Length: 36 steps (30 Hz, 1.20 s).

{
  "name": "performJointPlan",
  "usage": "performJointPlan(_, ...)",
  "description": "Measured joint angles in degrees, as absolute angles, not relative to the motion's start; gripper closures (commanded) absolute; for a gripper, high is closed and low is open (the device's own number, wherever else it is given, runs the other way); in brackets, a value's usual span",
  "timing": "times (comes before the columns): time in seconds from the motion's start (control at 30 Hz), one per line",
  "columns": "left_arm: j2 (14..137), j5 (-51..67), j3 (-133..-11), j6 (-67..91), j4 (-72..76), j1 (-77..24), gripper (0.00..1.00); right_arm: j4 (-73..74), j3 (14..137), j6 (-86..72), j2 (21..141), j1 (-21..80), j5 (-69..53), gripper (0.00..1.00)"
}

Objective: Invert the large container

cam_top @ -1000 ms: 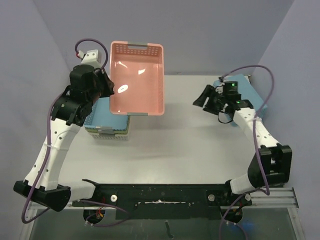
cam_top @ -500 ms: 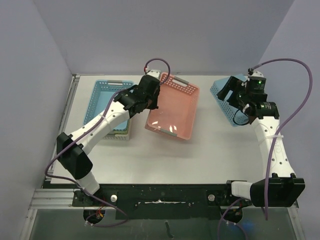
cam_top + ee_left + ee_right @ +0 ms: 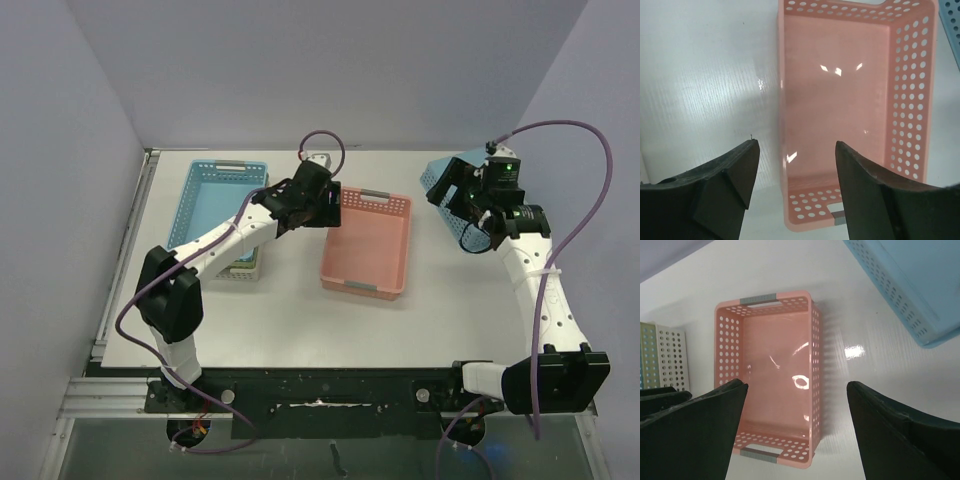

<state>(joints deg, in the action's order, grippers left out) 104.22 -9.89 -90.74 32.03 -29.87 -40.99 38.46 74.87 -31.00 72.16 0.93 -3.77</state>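
The large pink container (image 3: 367, 245) rests on the white table near the middle, open side up, with perforated walls and grey handles. My left gripper (image 3: 325, 205) hovers open over its left rim; in the left wrist view the gripper (image 3: 796, 145) straddles that wall of the container (image 3: 840, 100) without touching it. My right gripper (image 3: 455, 195) is open at the back right, raised above the table. From the right wrist, the gripper (image 3: 797, 385) looks down on the container (image 3: 770, 390) with nothing between its fingers.
A blue basket (image 3: 215, 195) sits at the back left, stacked on top of a green and a pale basket (image 3: 240, 268). Another blue basket (image 3: 440, 175) lies tilted at the back right beside the right wrist, also in the right wrist view (image 3: 910, 285).
The left arm carried the pink container from up at the back left to the table's middle, set it down open side up and let go. The right gripper moved back beside the blue basket.
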Motion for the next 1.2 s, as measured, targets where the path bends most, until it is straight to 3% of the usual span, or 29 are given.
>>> performJointPlan(0.2,102.35,-9.54,-92.14,31.94,-30.48,-40.01,0.38,38.37,72.27,-31.51,72.71,9.43,0.25,0.18)
performJointPlan(0.37,93.71,-9.50,-92.07,31.92,-31.90,-35.92,0.37,37.78,72.86,-33.56,76.51,20.23,2.50,0.17)
performJointPlan(0.6,79.44,-7.55,-92.73,31.75,-30.74,-29.76,0.37,34.96,75.46,-42.26,90.06,31.20,5.50,0.14)
performJointPlan(0.87,78.81,-3.51,-92.86,30.41,-31.29,-29.34,0.37,32.51,85.52,-47.05,108.31,32.73,4.56,0.17)
performJointPlan(1.0,78.89,-2.20,-91.77,29.26,-31.94,-28.97,0.37,32.03,87.37,-47.90,111.79,33.06,4.45,0.36)
performJointPlan(1.2,78.32,0.12,-90.37,27.79,-31.99,-27.11,0.37,30.61,89.32,-48.29,114.80,33.43,3.95,0.92)
